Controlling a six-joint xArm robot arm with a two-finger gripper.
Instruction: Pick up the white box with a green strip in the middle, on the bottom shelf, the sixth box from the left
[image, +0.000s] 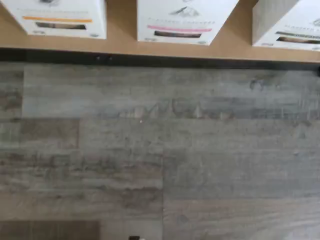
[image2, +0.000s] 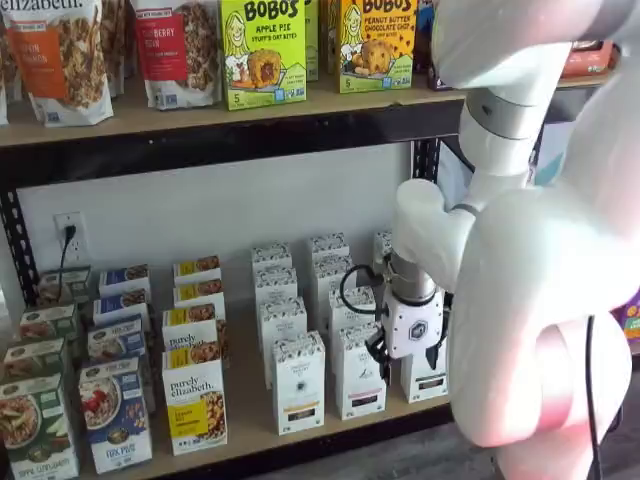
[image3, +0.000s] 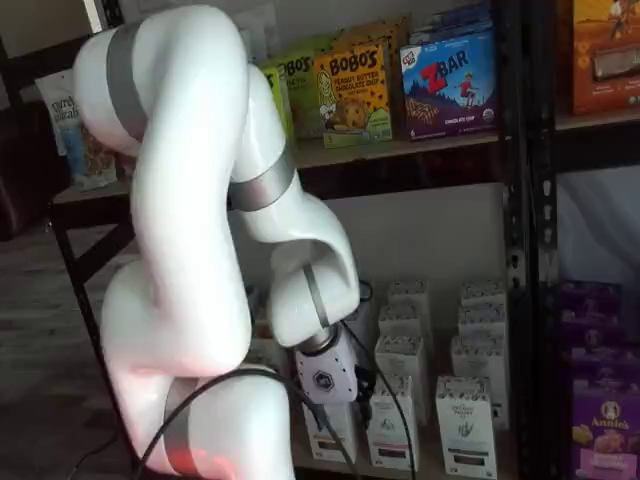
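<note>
The white box with the green strip (image: 287, 22) stands at the front of the bottom shelf (image: 125, 45), to the right of two like boxes, one with a pink strip (image: 182, 20) and one with an orange strip (image: 60, 17). In a shelf view the box (image2: 428, 380) is partly hidden behind my gripper (image2: 408, 358). It also shows in a shelf view (image3: 465, 425), to the right of the gripper (image3: 362, 388). The gripper hangs low in front of the shelf's edge, apart from the box. Its black fingers show spread apart, with a wide gap between them.
Rows of tall white cartons (image2: 280, 320) fill the bottom shelf behind the front ones, with "purely elizabeth" boxes (image2: 195, 415) and cereal boxes (image2: 115, 415) further left. Purple cartons (image3: 605, 420) stand beyond the black rack post (image3: 530, 250). Grey plank floor (image: 160, 160) lies below the shelf.
</note>
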